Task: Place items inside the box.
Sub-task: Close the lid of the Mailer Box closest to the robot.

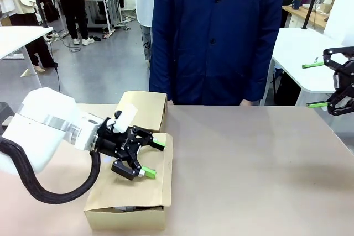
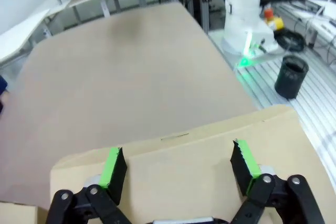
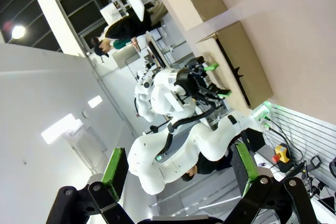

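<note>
All three of your views show the brown cardboard box (image 1: 130, 200) on the tan surface (image 1: 254, 164), flaps nearly closed, contents indistinct. Left claw (image 1: 149, 158) hovers spread above its flap. Right claw (image 1: 315, 84) spread, raised aside.

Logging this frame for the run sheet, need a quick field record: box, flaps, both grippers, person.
box: cardboard box on the near left of the table
flaps: right flap folded over the top; second box behind it closed
contents: something dark shows at the front gap, cannot tell what
left gripper: open, empty, above the folded flap
right gripper: open, empty, raised at the far right edge
person: stands at the far side, dark blue coat
</note>
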